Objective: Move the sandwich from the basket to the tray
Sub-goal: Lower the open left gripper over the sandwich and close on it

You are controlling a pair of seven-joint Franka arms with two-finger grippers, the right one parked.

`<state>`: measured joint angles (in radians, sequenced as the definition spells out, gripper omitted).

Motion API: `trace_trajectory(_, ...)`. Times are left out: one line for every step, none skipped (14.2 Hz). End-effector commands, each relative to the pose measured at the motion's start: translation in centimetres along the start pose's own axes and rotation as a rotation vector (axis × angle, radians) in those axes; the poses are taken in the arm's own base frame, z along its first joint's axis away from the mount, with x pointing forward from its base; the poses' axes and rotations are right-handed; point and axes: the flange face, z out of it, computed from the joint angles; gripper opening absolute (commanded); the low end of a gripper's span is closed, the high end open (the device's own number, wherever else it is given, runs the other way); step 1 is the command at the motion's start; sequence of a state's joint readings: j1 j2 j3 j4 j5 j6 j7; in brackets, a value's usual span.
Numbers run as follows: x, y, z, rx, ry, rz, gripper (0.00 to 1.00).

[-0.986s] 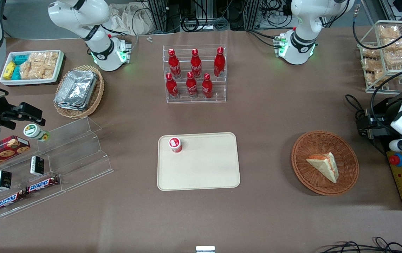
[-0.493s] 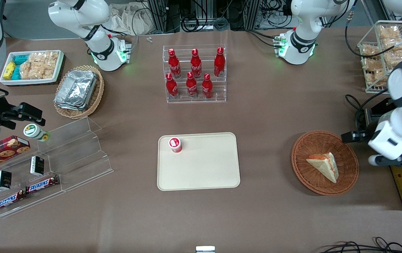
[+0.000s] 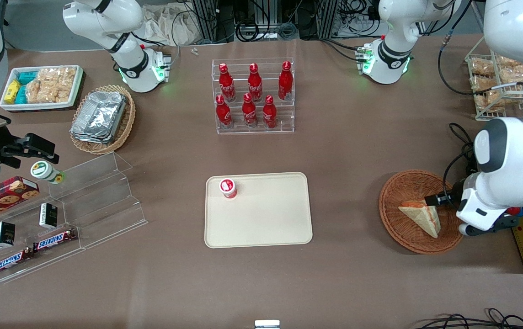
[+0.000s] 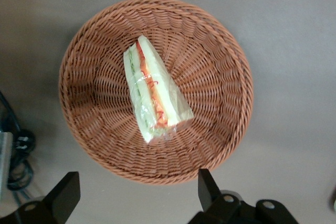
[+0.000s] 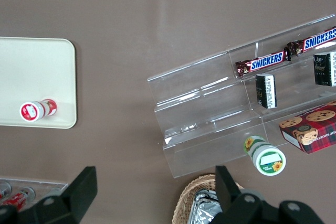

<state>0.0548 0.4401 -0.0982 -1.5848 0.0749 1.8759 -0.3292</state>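
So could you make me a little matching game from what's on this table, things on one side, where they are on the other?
Things:
1. sandwich
2. red-capped cup
3. red bottles
4. gripper

Places:
A. on the tray
B. above the basket's edge, open, touching nothing
C. in the basket
D. in a clear rack, farther from the front camera than the tray

Pairs: 1-C, 2-A, 3-D, 4-B
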Motion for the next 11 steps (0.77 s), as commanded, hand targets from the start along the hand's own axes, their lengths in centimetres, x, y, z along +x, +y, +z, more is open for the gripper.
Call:
trace_trajectory(1.0,0.7,1.9,-0.011,0.017,-0.146,1.0)
trace_trajectory(1.1,0.7,2.0,-0.014,0.019,-0.175,1.0)
trace_trajectory(1.2,0.6,2.6,-0.022,0.011,-0.201,1.0)
trace_trajectory(1.4,0.5,3.6,-0.019,-0.001,-0.237,1.0)
trace_trajectory(1.5,0.5,4.6,-0.015,-0.013,-0.257,1.0)
trace_trajectory(1.5,0.5,5.2,-0.018,-0.008,-0.261,1.0)
trace_trajectory(1.3,0.6,6.0,-0.019,-0.008,-0.26,1.0)
trace_trajectory(1.3,0.2,6.4,-0.022,-0.003,-0.268,1.0)
trace_trajectory(1.4,0.2,6.9,-0.027,0.003,-0.276,1.0)
trace_trajectory(1.6,-0.3,7.4,-0.036,0.015,-0.314,0.99)
trace_trajectory(1.7,-0.5,7.7,-0.041,0.026,-0.336,0.99)
